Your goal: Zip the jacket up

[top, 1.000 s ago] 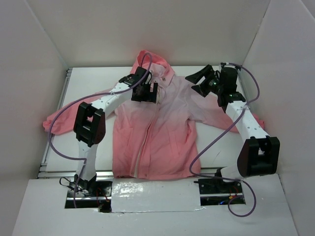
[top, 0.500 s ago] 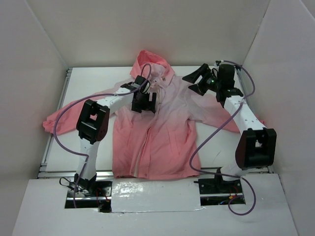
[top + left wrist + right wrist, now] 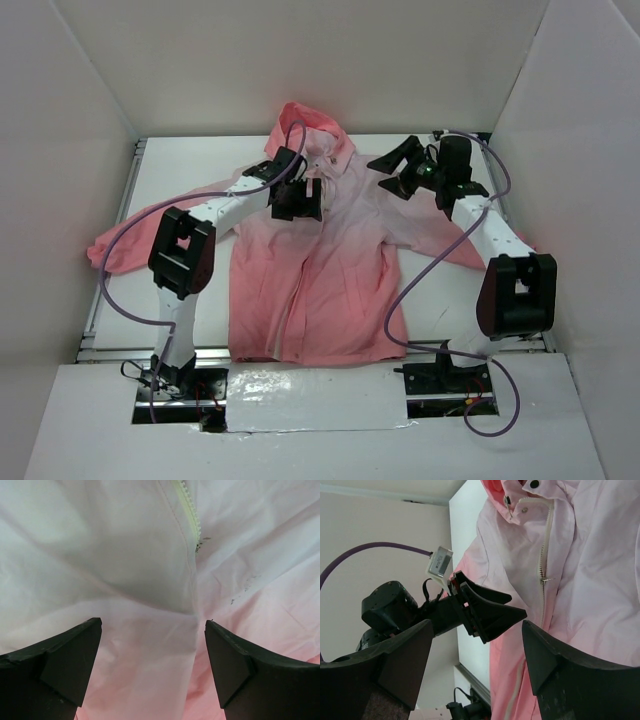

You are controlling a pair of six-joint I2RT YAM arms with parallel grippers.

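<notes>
ok so the left gripper has its 2 fingers spread wide with nothing pinched, hanging low over the pale chest of the jacket. In its wrist cam the little slider sits just ahead of the gap between the fingers and a touch to 1 side, with a row of light zipper teeth running on past it toward the collar. Below the slider the front looks closed to me, so I'd guess only that top stretch is left. The right gripper is spread too, holding nothing, up in the air beside the jacket's shoulder and not touching cloth as far as I can tell. The jacket itself lies flat, front up, on the white table, hood at the far end, coral hem toward the arm bases, sleeves out to both sides. If it were me: line the left fingers up on the slider first, not the fabric next to it, close on the tab only, then drag straight along the teeth toward the collar. I'd have the right one press the cloth down so the front stays taut. This thin stuff looks like it bunches easily and could jam in the slider if the pull goes crooked.
</notes>
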